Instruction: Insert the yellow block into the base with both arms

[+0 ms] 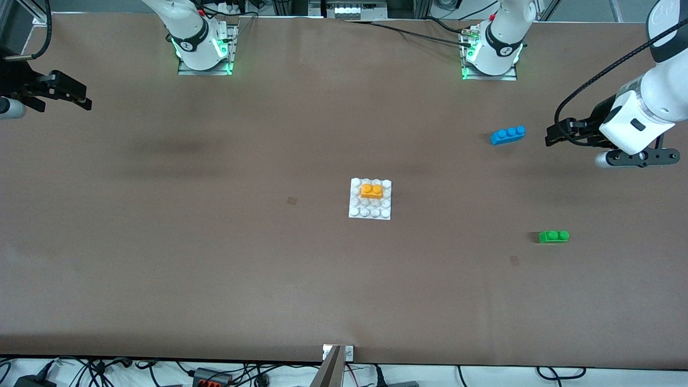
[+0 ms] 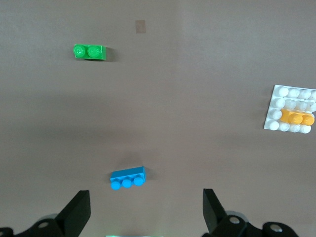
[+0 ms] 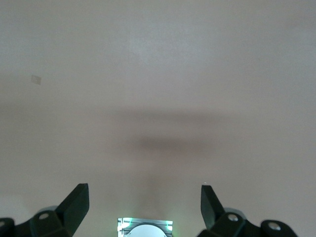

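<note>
The left gripper (image 2: 143, 212) has its two black fingers (image 2: 79, 210) spread wide with nothing between them, and it hangs in the air over the table at the left arm's end, well above the blue brick (image 1: 508, 134). In the left wrist view that blue brick (image 2: 127, 177) lies on the brown table (image 2: 187, 64) far below the open fingers, with the green brick (image 2: 89, 51) well apart from it and the white plate (image 2: 276, 106) off at the edge of the picture. The right gripper (image 3: 143, 207) also has its fingers (image 3: 76, 205) spread wide and empty; it hangs over bare table at the right arm's end, well apart from every brick, and shows in the front view as a black hand (image 1: 67, 91) at the picture's edge. The yellow block (image 1: 371, 190) sits on the base (image 1: 370, 212), pressed onto the studs in the rows farther from the front camera, with white studs showing all around it. The base lies flat near the middle of the table (image 1: 215, 242), between the two arms. The green brick (image 1: 553, 236) lies nearer to the front camera than the blue brick, both toward the left arm's end, neither one touching the base.
</note>
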